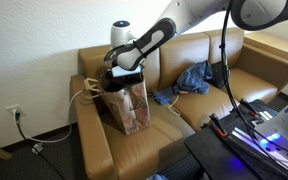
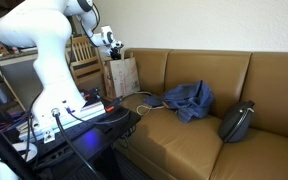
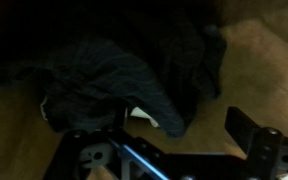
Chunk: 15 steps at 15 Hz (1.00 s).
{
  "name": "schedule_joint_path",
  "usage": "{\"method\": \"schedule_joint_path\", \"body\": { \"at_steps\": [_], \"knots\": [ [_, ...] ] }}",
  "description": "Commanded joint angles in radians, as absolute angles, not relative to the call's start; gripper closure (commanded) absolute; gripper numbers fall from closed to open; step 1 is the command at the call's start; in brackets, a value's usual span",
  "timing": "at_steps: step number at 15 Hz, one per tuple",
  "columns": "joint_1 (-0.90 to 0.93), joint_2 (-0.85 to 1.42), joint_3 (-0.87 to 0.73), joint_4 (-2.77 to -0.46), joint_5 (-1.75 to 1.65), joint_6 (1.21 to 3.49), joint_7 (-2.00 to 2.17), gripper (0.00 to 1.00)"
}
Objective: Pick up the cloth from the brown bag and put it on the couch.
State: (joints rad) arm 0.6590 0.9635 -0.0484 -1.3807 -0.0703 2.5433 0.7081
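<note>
Couch (image 1: 199, 118), far-left seat: the brown bag (image 1: 130, 104) stands against the armrest, with the claw (image 1: 124, 78) at its open top edge, jaws apart. In the wrist view, the dark cloth (image 3: 104, 75) lies beneath them. To the right is bare cushion, then a blue garment (image 1: 192, 80).

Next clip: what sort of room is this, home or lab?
Probably a home living room or a lounge: a tan leather couch against a plain wall, with a brown paper bag and a crumpled blue cloth on its cushions.
</note>
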Motion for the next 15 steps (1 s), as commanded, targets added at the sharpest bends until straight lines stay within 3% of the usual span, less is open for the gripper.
{"method": "schedule_joint_path", "body": {
  "at_steps": [1, 10, 11, 12, 15],
  "knots": [
    [0.628, 1.135, -0.055, -1.148, -0.051, 2.343, 0.715, 0.00],
    [0.596, 1.482, 0.035, -0.704, -0.033, 2.047, 0.589, 0.00],
    [0.599, 1.505, 0.047, -0.654, -0.031, 1.998, 0.573, 0.25],
    [0.600, 1.514, 0.054, -0.624, -0.028, 1.951, 0.568, 0.26],
    [0.599, 1.469, 0.054, -0.661, -0.025, 1.902, 0.579, 0.47]
  ]
}}
